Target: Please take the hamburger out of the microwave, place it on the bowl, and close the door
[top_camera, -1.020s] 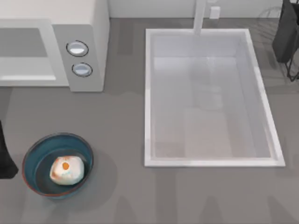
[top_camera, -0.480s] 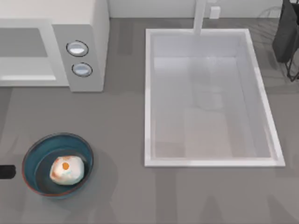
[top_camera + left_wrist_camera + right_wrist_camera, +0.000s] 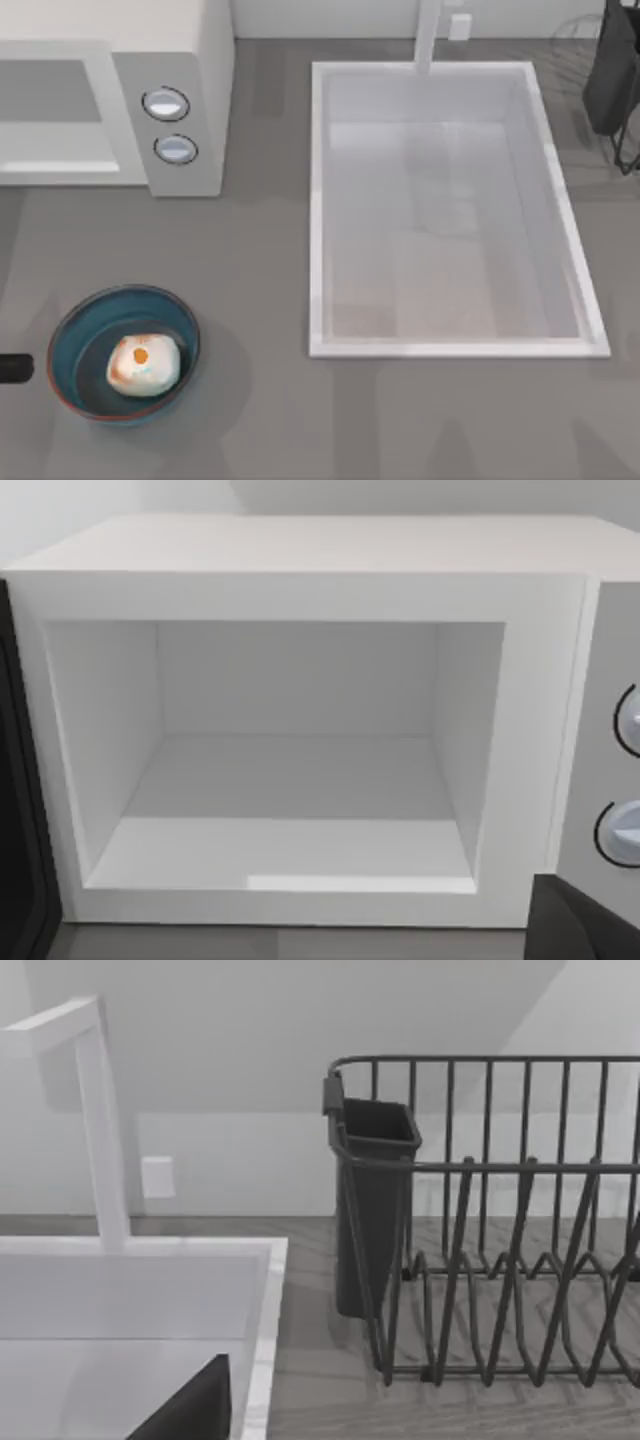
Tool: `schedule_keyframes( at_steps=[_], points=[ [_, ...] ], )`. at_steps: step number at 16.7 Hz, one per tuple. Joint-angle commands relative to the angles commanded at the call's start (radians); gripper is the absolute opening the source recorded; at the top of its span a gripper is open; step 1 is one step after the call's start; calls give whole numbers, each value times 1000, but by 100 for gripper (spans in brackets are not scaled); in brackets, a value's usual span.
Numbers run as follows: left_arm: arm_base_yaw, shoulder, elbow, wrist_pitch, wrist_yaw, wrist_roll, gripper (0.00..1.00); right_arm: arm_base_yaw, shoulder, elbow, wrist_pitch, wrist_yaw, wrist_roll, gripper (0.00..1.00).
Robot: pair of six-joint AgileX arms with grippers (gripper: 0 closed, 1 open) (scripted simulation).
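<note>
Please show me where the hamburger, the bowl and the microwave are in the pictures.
hamburger (image 3: 143,364): top view, on the middle of its pale top.
bowl (image 3: 80,325): top view, on the bare blue inner wall.
microwave (image 3: 300,810): left wrist view, on the floor of its open cavity.

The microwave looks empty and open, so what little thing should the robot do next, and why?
Probably start swinging the door shut. The hamburger already sits in the bowl, and the left wrist view shows the microwave cavity bare and open. The left arm, at the table's left edge beside the bowl, seems nearest for that.
</note>
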Motion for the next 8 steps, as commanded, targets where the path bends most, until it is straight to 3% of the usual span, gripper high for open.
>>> schedule_keyframes(
  at_steps=[4, 8],
  points=[
    [-3, -4, 1, -4, -3, 0, 0, 0, 0, 0, 0, 0, 0, 100],
    [-59, -78, 22, -101, -59, -1, 0, 0, 0, 0, 0, 0, 0, 100]
  ],
)
